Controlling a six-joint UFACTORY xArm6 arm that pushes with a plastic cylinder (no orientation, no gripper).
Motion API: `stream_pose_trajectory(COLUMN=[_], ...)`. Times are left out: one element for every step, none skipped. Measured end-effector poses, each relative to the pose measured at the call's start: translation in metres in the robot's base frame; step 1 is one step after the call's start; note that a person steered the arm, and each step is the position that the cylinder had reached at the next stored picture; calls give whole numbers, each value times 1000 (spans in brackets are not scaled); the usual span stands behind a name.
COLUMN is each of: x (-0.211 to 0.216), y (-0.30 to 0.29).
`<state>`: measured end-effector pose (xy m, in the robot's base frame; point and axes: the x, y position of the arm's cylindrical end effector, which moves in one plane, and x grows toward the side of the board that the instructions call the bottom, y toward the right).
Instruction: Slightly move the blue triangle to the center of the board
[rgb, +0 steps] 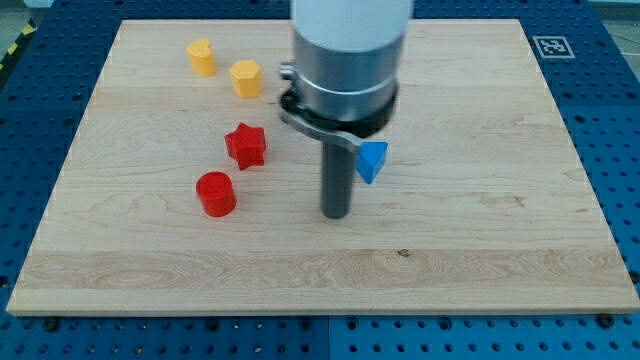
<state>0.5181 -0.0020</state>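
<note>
Camera view, blue triangle (372, 161) apex toward view's bottom, my tip (336, 214) beside.

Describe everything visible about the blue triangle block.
The blue triangle is a small, solid-looking wedge of glossy bright blue, likely plastic. It lies flat on the wooden board near the middle, slightly toward the view's right. Its left part is hidden behind the arm's dark rod and collar. My tip sits just lower-left of it; whether the rod touches it cannot be told. No other block is near it.

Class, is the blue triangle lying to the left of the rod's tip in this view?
No: the blue triangle sits just right of and above my tip.
</note>
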Motion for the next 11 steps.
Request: stream_pose_trajectory(x=[0, 0, 0, -5, -26, -44, -50, -50, -26, -6, -27], y=[-14, -20, -15, 2, 14, 33, 51, 52, 55, 76, 94])
